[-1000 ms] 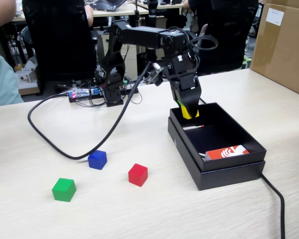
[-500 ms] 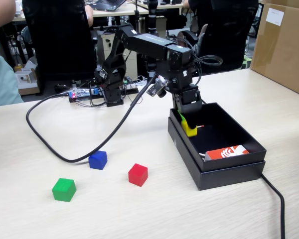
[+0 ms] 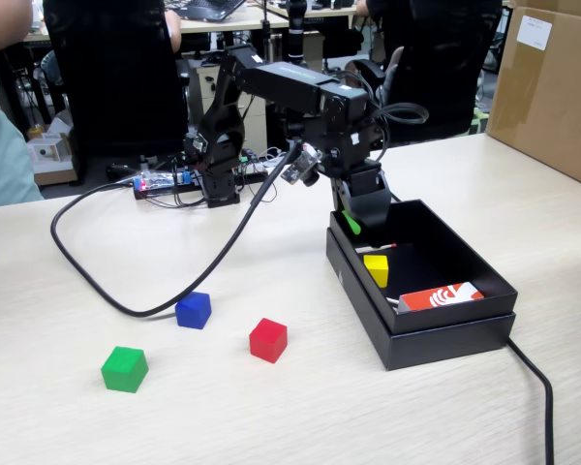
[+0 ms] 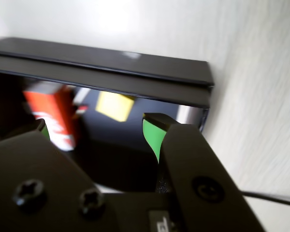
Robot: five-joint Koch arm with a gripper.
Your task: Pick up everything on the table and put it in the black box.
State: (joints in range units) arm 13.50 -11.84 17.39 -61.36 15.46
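My gripper (image 3: 358,225) hangs over the back end of the black box (image 3: 445,334), open and empty; its green-padded jaws stand wide apart in the wrist view (image 4: 99,128). Inside the box lie a yellow cube (image 3: 376,269) and a red-and-white packet (image 3: 441,295); both also show in the wrist view, the cube (image 4: 115,106) and the packet (image 4: 50,112). On the table to the left of the box sit a red cube (image 3: 268,340), a blue cube (image 3: 194,310) and a green cube (image 3: 124,369).
A thick black cable (image 3: 126,295) loops across the table from the arm's base past the blue cube. Another cable (image 3: 542,397) runs off the box's front right. A cardboard box (image 3: 552,87) stands at the back right. Chairs and people are behind the table.
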